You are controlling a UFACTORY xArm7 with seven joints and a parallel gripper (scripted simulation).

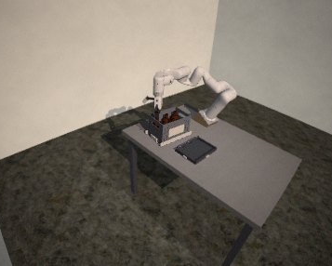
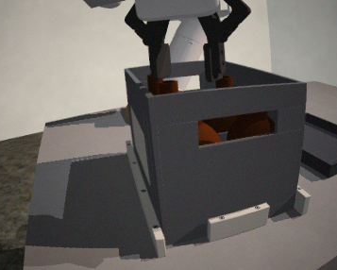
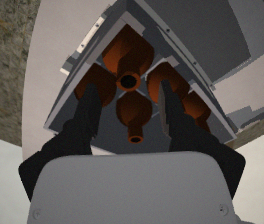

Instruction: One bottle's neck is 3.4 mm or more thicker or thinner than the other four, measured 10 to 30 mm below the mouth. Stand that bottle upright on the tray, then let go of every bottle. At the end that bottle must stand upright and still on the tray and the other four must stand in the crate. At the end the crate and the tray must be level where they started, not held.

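Five brown bottles stand in the crate, round-shouldered and narrow-necked; two mouths face the wrist view plainly, dark inside. Which neck is the odd one I cannot tell (at this angle the necks are foreshortened), but all five are in the crate, so it is too.

The jaws are open, holding nothing, their tips low around the crate's rim level. In the wrist view they cover parts of the left and right bottles; the outside view shows only neck tops and, through the handle slot, some shoulders.

The crate's grey walls rise close around the bottles, and pale strips line its foot. Just beside it on the table lies the dark, low-rimmed tray, bare inside and cut off in the outside view.
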